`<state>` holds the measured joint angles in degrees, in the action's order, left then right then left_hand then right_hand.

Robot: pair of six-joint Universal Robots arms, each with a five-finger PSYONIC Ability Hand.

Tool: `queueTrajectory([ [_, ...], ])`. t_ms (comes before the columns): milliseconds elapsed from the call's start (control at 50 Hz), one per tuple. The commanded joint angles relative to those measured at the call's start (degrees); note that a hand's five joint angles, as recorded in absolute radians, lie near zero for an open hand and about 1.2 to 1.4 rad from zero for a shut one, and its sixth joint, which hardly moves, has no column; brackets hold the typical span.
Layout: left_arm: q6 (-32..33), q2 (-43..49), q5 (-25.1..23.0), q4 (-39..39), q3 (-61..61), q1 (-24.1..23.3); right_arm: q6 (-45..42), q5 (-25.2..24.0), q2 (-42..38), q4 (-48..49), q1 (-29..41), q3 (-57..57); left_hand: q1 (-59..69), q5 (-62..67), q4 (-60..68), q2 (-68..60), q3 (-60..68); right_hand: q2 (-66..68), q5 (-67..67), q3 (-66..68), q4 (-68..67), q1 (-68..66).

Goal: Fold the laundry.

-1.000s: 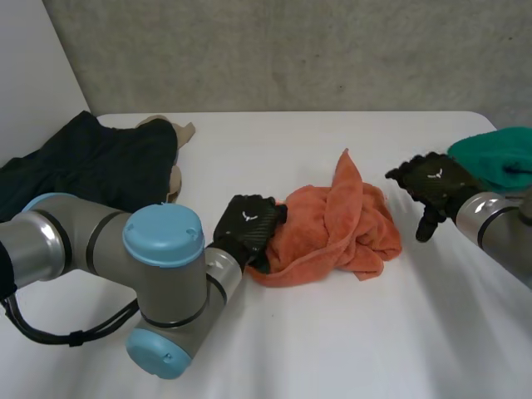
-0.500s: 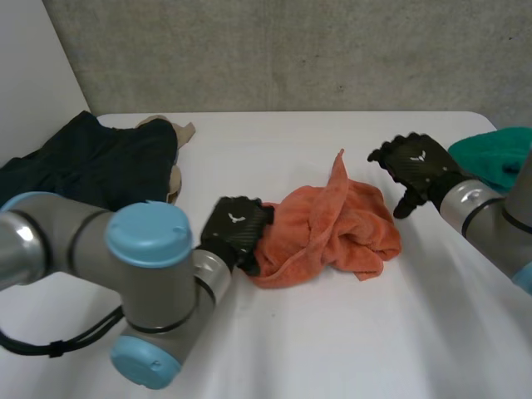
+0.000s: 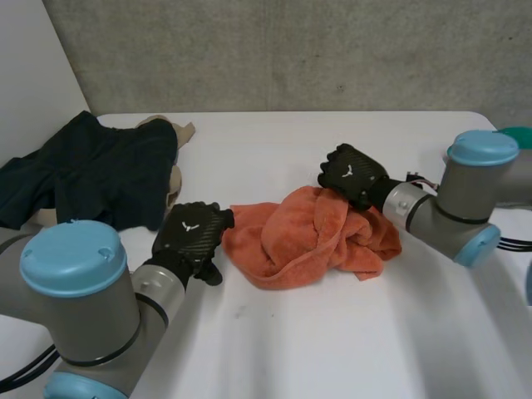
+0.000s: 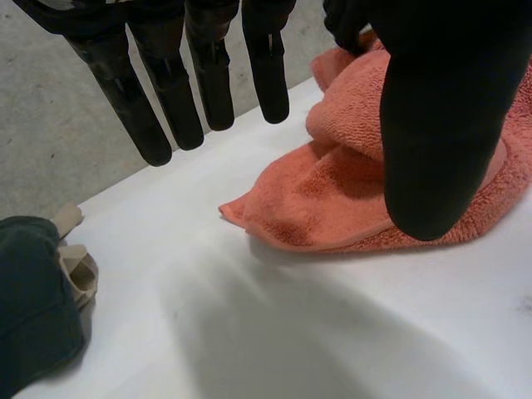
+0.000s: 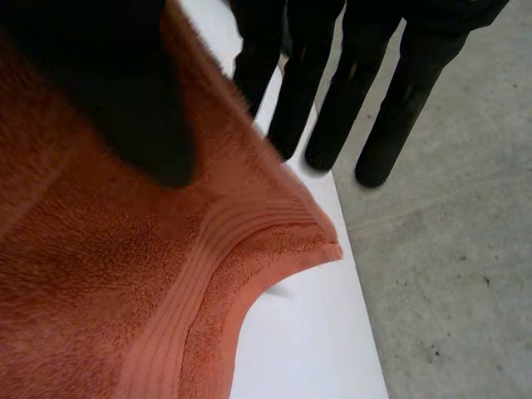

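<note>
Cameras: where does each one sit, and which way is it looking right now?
Head view: between and behind the arms, looking down at the table; both arms, left hand, right hand.
Left wrist view: on the left wrist, along its palm toward the orange towel; its straight fingers and thumb.
Right wrist view: on the right wrist, close over the towel; its own hand.
All three share the towel.

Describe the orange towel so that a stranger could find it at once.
On the white table, look between the left hand and the right hand. The orange towel lies crumpled there. Only it is orange; the garment to its left is dark.
</note>
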<state>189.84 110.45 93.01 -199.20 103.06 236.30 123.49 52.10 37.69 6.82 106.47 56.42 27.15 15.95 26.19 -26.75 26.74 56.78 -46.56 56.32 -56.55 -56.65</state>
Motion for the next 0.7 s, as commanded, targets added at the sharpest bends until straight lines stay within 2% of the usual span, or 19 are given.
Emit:
queueTrajectory([
  [20, 0.0, -0.4, -0.4, -3.3, 2.1, 1.1, -5.4, 0.9, -0.7, 1.3, 1.4, -3.1, -4.3, -3.1, -3.3, 3.9, -3.9, 23.2, -23.4, 23.7, -23.4, -23.4],
  [100, -0.1, -0.1, -3.4, -4.0, 1.4, 3.2, -4.2, 1.3, 7.8, 1.3, 2.7, 1.7, -10.7, -9.5, -9.7, 10.3, -10.3, 23.2, -23.4, 23.7, -23.4, -23.4],
  [120, 0.0, 0.3, -5.4, -4.1, 1.0, 4.3, -3.4, 1.5, 12.1, 1.3, 3.0, 4.0, -12.7, -11.5, -11.8, 12.3, -12.3, 23.2, -23.4, 23.7, -23.4, -23.4],
  [260, 0.1, 6.2, -10.7, -5.4, -3.5, 5.6, 2.9, 3.3, 27.5, 0.2, 2.6, 12.4, -13.2, -12.0, -12.3, 12.8, -12.8, 23.2, -23.4, 23.7, -23.4, -23.4],
  [480, 0.3, 15.2, -11.0, -4.0, -12.9, 4.9, 13.2, 6.2, 46.0, -2.1, 1.2, 16.1, -12.1, -10.9, -11.1, 11.7, -11.7, 23.2, -23.4, 23.7, -23.4, -23.4],
  [540, 0.3, 16.0, -11.1, -3.6, -13.8, 4.6, 14.9, 6.7, 48.3, -2.8, 0.0, 15.8, -10.0, -8.8, -9.1, 9.6, -9.6, 23.2, -23.4, 23.7, -23.4, -23.4],
  [600, 0.0, 16.7, -11.0, -3.0, -15.4, 4.2, 17.3, 6.9, 51.7, -3.2, -1.3, 15.9, -2.8, -1.6, -1.9, 2.4, -2.4, 23.2, -23.4, 23.7, -23.4, -23.4],
  [640, -0.2, 17.3, -10.9, -2.7, -16.8, 3.6, 18.6, 6.9, 53.7, -3.7, -2.1, 16.1, 11.6, 12.8, 12.5, -12.0, 12.0, 23.2, -23.4, 23.7, -23.4, -23.4],
  [680, -0.4, 18.0, -10.7, -2.4, -18.1, 3.4, 19.3, 6.9, 54.2, -4.0, -3.0, 16.4, 32.9, 34.1, 33.9, -33.3, 33.3, 23.2, -23.4, 23.7, -23.4, -23.4],
  [700, -0.4, 18.5, -10.3, -2.3, -19.5, 3.4, 19.6, 7.0, 54.3, -4.4, -4.1, 16.8, 52.7, 53.9, 53.6, -53.1, 53.1, 23.2, -23.4, 23.7, -23.4, -23.4],
])
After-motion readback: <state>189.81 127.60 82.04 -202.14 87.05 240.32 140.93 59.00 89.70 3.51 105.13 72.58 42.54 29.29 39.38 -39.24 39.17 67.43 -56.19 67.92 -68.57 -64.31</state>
